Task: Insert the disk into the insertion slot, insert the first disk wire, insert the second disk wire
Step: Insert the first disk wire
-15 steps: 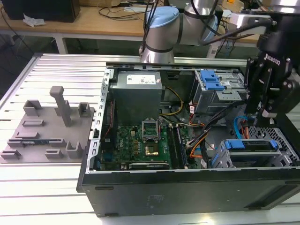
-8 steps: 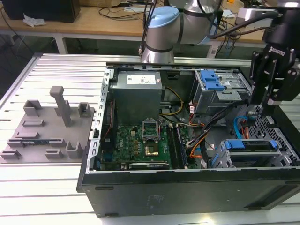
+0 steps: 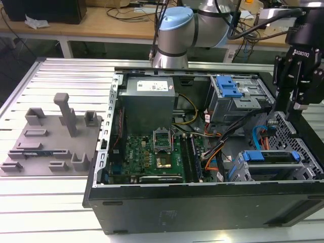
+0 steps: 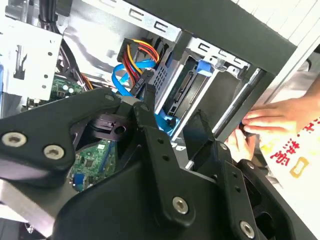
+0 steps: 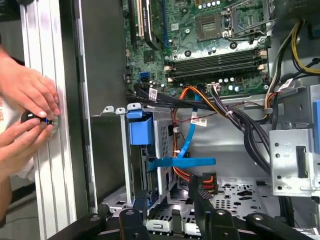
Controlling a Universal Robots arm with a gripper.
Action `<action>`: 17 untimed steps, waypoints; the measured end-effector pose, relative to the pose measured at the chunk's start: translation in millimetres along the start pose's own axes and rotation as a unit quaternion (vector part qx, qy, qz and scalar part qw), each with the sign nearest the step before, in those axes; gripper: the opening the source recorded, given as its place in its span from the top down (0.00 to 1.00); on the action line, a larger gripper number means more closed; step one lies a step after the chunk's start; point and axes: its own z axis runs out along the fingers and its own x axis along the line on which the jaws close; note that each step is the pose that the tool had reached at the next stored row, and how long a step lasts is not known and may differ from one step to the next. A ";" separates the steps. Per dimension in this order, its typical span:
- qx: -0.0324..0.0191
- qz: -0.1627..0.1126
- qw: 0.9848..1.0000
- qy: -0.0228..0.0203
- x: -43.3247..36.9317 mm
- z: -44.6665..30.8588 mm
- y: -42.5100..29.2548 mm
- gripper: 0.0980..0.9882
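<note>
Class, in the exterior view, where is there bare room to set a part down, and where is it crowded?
Bare: the slatted table between the grey fixture plate and its near edge. Crowded: inside the computer case, where cables fill the gap between motherboard and insertion slot.

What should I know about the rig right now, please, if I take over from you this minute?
End effector: open, nothing visibly held, hanging inside the case.
Disk: sitting in the insertion slot, so that step looks done.
Wires: blue flat cable and orange-red bundle lie just ahead of the end effector. I cannot tell whether either is plugged in, so treat both as left.
A person's hands rest on the table rail beside the case.
</note>
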 end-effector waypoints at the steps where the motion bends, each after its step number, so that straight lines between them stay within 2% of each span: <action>1: -0.002 0.006 1.000 0.001 -0.6 1.6 0.2 0.55; 3: -0.004 0.015 1.000 0.003 -2.3 4.4 0.7 0.55; 5: -0.004 0.015 1.000 0.009 -8.3 4.3 1.1 0.55; 6: -0.003 0.016 1.000 0.019 -17.5 2.0 2.0 0.55; 9: -0.001 0.016 0.999 0.038 -30.9 -0.6 3.2 0.55; 10: -0.001 0.016 0.999 0.040 -31.7 1.0 3.3 0.55; 14: 0.001 0.012 0.999 0.040 -34.3 8.0 3.4 0.55; 17: 0.006 0.000 0.999 0.040 -35.8 13.5 3.5 0.55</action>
